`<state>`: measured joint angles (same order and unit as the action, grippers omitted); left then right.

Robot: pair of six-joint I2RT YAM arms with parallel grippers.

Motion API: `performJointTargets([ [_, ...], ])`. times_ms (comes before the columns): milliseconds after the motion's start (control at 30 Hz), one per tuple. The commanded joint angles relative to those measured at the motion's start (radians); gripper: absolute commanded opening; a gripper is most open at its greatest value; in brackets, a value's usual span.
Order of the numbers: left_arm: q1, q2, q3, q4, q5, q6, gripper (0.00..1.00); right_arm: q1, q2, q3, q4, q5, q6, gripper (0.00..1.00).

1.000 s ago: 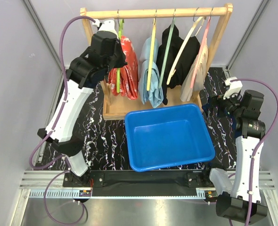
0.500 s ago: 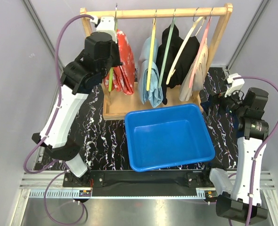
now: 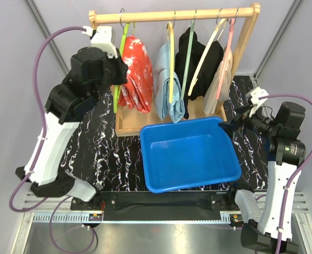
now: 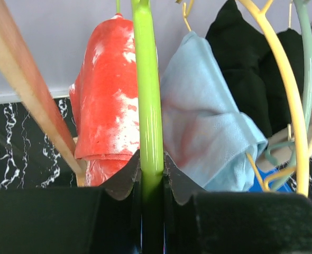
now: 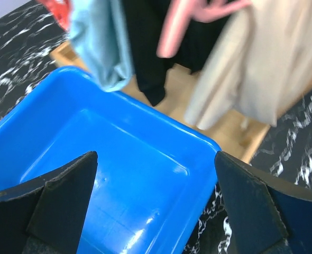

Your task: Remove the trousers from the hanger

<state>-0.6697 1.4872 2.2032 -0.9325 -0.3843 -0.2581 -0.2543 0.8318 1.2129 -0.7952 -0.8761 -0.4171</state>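
Green hanger (image 4: pixel 148 106) swung left; wrist view: jaws clamped; overhead unclear

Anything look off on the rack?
Only the green hanger at the left end of the rail: its lower end slants out to the left, pinched in the left hand. Nothing spilled or visibly damaged.
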Motion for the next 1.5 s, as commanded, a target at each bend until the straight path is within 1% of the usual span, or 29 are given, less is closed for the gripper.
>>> performJointTargets([
  [0, -0.004, -0.160, -0.016, 0.302, 0.018, -0.004, 0.00, 0.000, -0.013, 0.037, -0.067, -0.171, -0.148, 1.00],
  [167, -0.004, -0.252, -0.098, 0.278, 0.070, -0.042, 0.00, 0.001, -0.008, 0.034, -0.139, -0.289, -0.261, 1.00],
  [267, -0.004, -0.320, -0.189, 0.270, 0.107, -0.059, 0.00, 0.001, -0.005, 0.022, -0.243, -0.383, -0.426, 1.00],
  [300, -0.004, -0.341, -0.215, 0.277, 0.116, -0.064, 0.00, 0.003, -0.002, 0.016, -0.303, -0.408, -0.519, 1.00],
  [367, -0.004, -0.406, -0.307, 0.288, 0.139, -0.087, 0.00, 0.010, -0.003, -0.013, -0.367, -0.460, -0.632, 1.00],
  [400, -0.004, -0.427, -0.335, 0.290, 0.143, -0.096, 0.00, 0.019, -0.005, -0.025, -0.401, -0.465, -0.716, 1.00],
  [467, -0.004, -0.485, -0.411, 0.291, 0.156, -0.125, 0.00, 0.067, 0.000, -0.061, -0.410, -0.449, -0.756, 1.00],
  [500, -0.004, -0.505, -0.439, 0.287, 0.159, -0.138, 0.00, 0.091, 0.009, -0.068, -0.421, -0.436, -0.814, 1.00],
  [533, -0.004, -0.540, -0.459, 0.285, 0.163, -0.156, 0.00, 0.154, 0.013, -0.076, -0.430, -0.398, -0.831, 1.00],
  [633, -0.004, -0.611, -0.540, 0.284, 0.168, -0.191, 0.00, 0.248, 0.044, -0.098, -0.383, -0.312, -0.839, 1.00],
  [667, -0.004, -0.630, -0.577, 0.285, 0.168, -0.199, 0.00, 0.342, 0.053, -0.117, -0.345, -0.284, -0.813, 1.00],
  [700, -0.004, -0.662, -0.592, 0.285, 0.167, -0.207, 0.00, 0.398, 0.052, -0.130, -0.243, -0.252, -0.748, 1.00],
  [733, -0.004, -0.679, -0.611, 0.285, 0.162, -0.223, 0.00, 0.449, 0.053, -0.144, -0.189, -0.180, -0.712, 1.00],
  [767, -0.004, -0.692, -0.641, 0.284, 0.160, -0.231, 0.00, 0.563, 0.058, -0.168, -0.133, -0.140, -0.639, 1.00],
  [800, -0.004, -0.724, -0.658, 0.279, 0.159, -0.240, 0.00, 0.622, 0.065, -0.176, -0.033, -0.098, -0.606, 1.00],
  [867, -0.004, -0.752, -0.687, 0.273, 0.151, -0.268, 0.00, 0.752, 0.090, -0.184, 0.057, 0.041, -0.543, 1.00],
  [900, -0.004, -0.780, -0.720, 0.270, 0.151, -0.276, 0.00, 0.879, 0.128, -0.182, 0.144, 0.099, -0.484, 1.00],
  [933, -0.004, -0.791, -0.737, 0.268, 0.153, -0.294, 0.00, 0.948, 0.148, -0.178, 0.184, 0.205, -0.462, 1.00],
  [967, -0.005, -0.800, -0.752, 0.270, 0.153, -0.302, 0.00, 1.004, 0.192, -0.174, 0.236, 0.259, -0.436, 1.00],
  [1000, -0.004, -0.818, -0.764, 0.270, 0.156, -0.309, 0.00, 1.111, 0.213, -0.177, 0.364, 0.317, -0.370, 1.00],
  [1033, -0.004, -0.827, -0.784, 0.270, 0.159, -0.325, 0.00, 1.151, 0.236, -0.174, 0.426, 0.422, -0.344, 1.00],
  [1100, -0.004, -0.847, -0.796, 0.270, 0.159, -0.342, 0.00, 1.251, 0.311, -0.138, 0.564, 0.498, -0.289, 1.00],
  [1133, -0.004, -0.855, -0.809, 0.271, 0.153, -0.357, 0.00, 1.274, 0.335, -0.121, 0.606, 0.561, -0.273, 1.00],
  [1233, -0.004, -0.877, -0.823, 0.273, 0.127, -0.391, 0.00, 1.360, 0.437, -0.058, 0.759, 0.659, -0.203, 1.00],
  [1267, -0.004, -0.881, -0.830, 0.273, 0.119, -0.400, 0.00, 1.378, 0.476, -0.049, 0.830, 0.705, -0.174, 1.00],
  [1300, -0.004, -0.890, -0.833, 0.276, 0.116, -0.409, 0.00, 1.401, 0.493, -0.052, 0.955, 0.757, -0.126, 1.00],
  [1333, -0.004, -0.894, -0.835, 0.274, 0.108, -0.427, 0.00, 1.452, 0.509, -0.056, 1.012, 0.851, -0.115, 1.00],
  [1400, -0.004, -0.895, -0.836, 0.270, 0.108, -0.440, 0.00, 1.484, 0.547, -0.061, 1.117, 0.906, -0.080, 1.00],
  [1467, -0.004, -0.895, -0.839, 0.268, 0.114, -0.452, 0.00, 1.507, 0.584, -0.030, 1.119, 0.925, -0.043, 1.00],
])
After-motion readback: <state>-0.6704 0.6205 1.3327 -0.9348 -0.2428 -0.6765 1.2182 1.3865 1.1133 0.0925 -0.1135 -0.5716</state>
